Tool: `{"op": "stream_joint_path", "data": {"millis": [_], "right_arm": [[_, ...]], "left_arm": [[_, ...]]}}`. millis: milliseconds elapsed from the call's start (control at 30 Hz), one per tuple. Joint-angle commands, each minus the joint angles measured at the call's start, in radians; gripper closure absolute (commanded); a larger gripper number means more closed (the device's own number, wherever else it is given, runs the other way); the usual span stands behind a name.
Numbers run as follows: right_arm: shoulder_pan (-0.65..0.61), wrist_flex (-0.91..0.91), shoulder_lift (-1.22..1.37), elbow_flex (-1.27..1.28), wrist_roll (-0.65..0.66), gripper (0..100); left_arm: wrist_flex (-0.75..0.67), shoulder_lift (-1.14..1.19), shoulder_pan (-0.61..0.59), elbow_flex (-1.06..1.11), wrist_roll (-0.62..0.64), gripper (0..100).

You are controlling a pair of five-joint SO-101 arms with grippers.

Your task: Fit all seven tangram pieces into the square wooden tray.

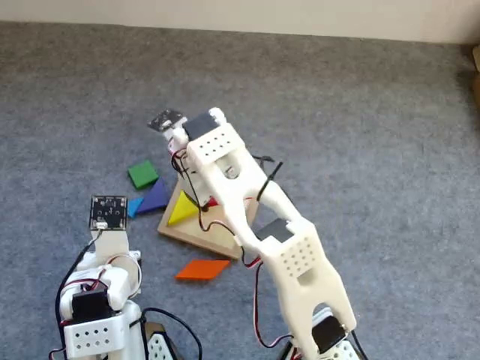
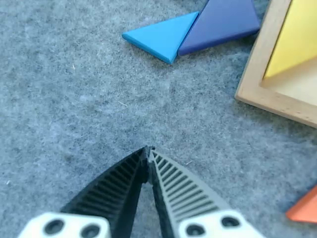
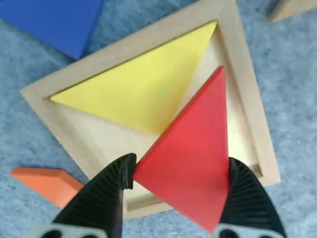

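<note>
Tangram tray is seen on the grey carpet, nearer the carpet's near edge than its far one and turned at an angle. Inside it, a yellow triangle is laid flat w/ its long side against one tray wall. A red triangle is clamped in the R gripper, w/ the jaws closed on it from either side. It is held over the tray's interior, right beside the yellow piece. Whether it rests on the tray floor can't be told from this angle.

L gripper is held low over bare carpet near the tray's left corner. Its jaws are pressed together w/ nothing between them. Just off that corner a light-blue triangle and an indigo triangle are lying edge to edge, touching. A green square is placed close by, on the side toward the carpet's far edge. An orange parallelogram is laid flat on the carpet just off the tray's near edge.
</note>
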Motion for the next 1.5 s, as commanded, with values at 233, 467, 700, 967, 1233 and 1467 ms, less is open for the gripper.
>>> {"op": "stream_joint_path", "data": {"millis": [233, 467, 700, 967, 1233, 1467], "right_arm": [[-0.013, 0.044, -0.087, 0.068, 0.157, 83.9], [-0.015, 0.044, -0.088, 0.110, 0.152, 83.7], [-0.016, 0.033, -0.088, 0.110, 0.149, 83.4], [-0.015, 0.025, -0.081, 0.042, 0.150, 63.4], [-0.021, 0.050, -0.090, -0.081, 0.150, 61.0], [-0.019, 0.053, -0.182, -0.085, 0.115, 74.9]], "left_arm": [[0.008, -0.061, -0.018, 0.021, -0.003, 99], [0.008, -0.061, -0.018, 0.021, -0.003, 99], [0.008, -0.061, -0.018, 0.021, -0.003, 99], [0.008, -0.061, -0.018, 0.021, -0.003, 99], [0.008, -0.061, -0.018, 0.021, -0.003, 99], [0.008, -0.061, -0.018, 0.021, -0.003, 99]]}}
